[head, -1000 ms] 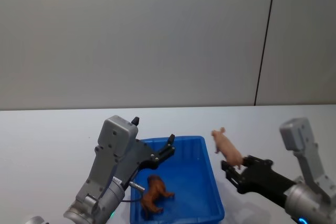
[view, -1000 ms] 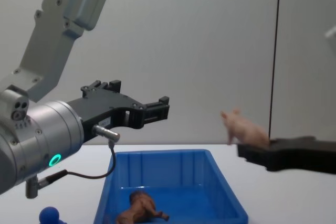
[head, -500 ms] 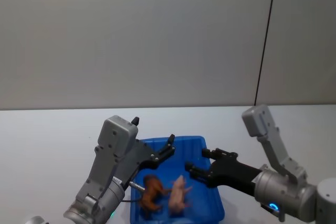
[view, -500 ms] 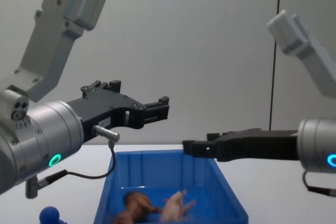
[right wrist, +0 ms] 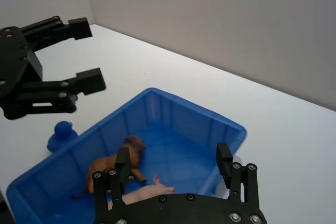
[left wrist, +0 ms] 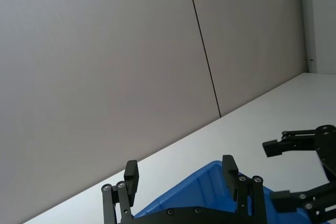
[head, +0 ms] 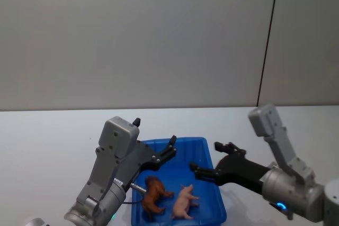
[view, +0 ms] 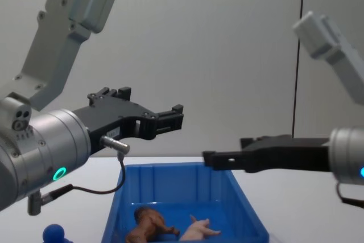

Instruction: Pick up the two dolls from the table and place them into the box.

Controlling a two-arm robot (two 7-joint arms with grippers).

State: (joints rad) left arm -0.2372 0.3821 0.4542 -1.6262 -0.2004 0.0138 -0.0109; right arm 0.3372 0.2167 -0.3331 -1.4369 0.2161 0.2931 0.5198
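Quick count: two dolls, one shaggy brown doll (head: 153, 194) and one pink pig doll (head: 184, 202). One blue box (head: 185, 141). One white table (head: 53, 141). Two end effectors: the left end effector (head: 172, 147) and the right end effector (head: 205, 157). Plus one little blue toy (right wrist: 60, 132).

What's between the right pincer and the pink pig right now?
Nothing: in the head view the open right pincer hangs above the box, with only air and blue floor between it and the pink pig.
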